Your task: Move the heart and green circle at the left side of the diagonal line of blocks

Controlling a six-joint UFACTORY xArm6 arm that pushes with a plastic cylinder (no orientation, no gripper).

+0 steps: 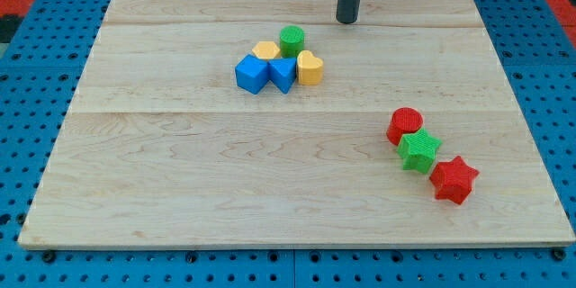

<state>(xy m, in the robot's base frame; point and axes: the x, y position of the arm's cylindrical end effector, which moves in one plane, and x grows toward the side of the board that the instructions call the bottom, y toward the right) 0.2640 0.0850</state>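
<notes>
A yellow heart (310, 68) and a green circle (292, 40) sit in a tight cluster at the board's upper middle, with a blue cube (252, 73), a second blue block (282, 75) and a yellow hexagon (265, 50). At the view's lower right a red circle (405, 125), a green star (419, 150) and a red star (454, 180) form a diagonal line. My tip (347, 21) rests on the board near the view's top, up and to the right of the green circle, apart from every block.
The wooden board (180, 189) lies on a blue pegboard surface (27, 81). The board's edges run close to the frame at the view's bottom and right.
</notes>
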